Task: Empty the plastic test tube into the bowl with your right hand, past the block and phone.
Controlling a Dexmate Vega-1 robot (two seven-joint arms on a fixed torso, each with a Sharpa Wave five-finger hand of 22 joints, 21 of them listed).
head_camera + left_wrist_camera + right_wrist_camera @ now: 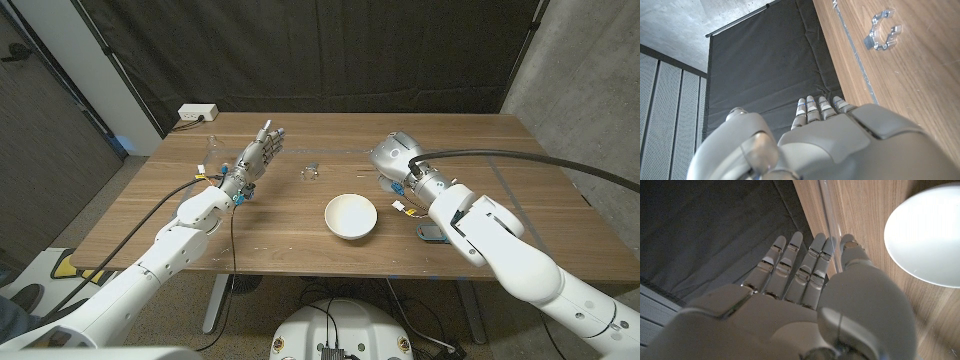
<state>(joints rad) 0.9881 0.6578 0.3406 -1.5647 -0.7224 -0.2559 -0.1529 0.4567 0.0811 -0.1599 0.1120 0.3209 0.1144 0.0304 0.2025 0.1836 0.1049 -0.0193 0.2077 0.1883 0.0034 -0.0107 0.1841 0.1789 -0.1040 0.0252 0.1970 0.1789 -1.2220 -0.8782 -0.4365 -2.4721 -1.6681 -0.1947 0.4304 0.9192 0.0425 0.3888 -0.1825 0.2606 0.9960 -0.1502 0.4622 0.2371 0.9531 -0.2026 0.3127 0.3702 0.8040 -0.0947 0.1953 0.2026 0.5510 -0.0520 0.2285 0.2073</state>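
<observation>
Dark curtains are hanging behind the wooden table [300, 240], where the clear tube [309, 174], probably light, slick and best pinched mid-body, is most likely being held in the right hand [392, 158].

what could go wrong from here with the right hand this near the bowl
1. The right hand is close to the white bowl; a quick swing toward it might shove the bowl.
2. A clear tube runs by its fingers in the right wrist view, and it is most likely gripped; a loose hold could drop it or spill early.
3. The small clear plastic piece beyond the bowl could get knocked.
</observation>
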